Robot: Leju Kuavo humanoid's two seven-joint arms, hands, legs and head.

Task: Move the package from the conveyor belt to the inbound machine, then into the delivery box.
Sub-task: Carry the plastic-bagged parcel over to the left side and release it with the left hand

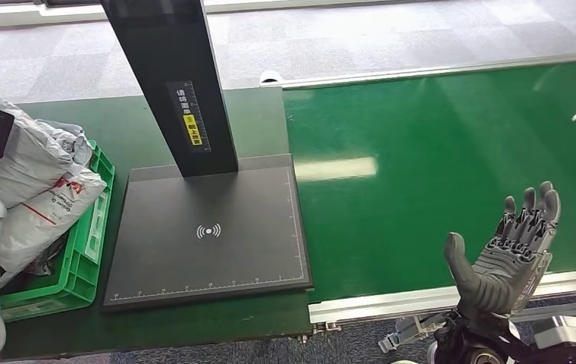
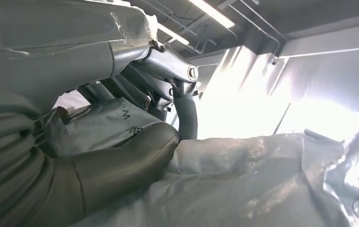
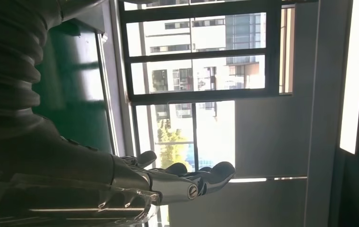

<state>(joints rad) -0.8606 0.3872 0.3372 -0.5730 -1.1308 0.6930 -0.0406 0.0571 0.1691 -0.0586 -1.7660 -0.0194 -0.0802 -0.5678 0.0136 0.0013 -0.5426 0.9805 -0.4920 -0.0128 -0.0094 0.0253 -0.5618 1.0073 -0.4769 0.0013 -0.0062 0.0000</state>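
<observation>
Left hand (image 2: 121,142) wrapped around a grey package (image 2: 243,184), thumb pressed on the plastic, over the green bin (image 1: 88,250) just left of the scanner plate (image 1: 209,235). Right hand (image 1: 508,254) spread wide and holding nothing, fingers up, right of the scanner plate above the near edge of the green belt (image 1: 436,167). In the bin, 2 white bags (image 1: 39,193) piled up.

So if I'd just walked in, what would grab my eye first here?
Probably the open right hand, raised with fingers spread over the near edge of the bright green conveyor belt. Next, the dark inbound machine, its platform bare under a black post. At far left, a green delivery box holds grey packages, with the left hand against one.
</observation>
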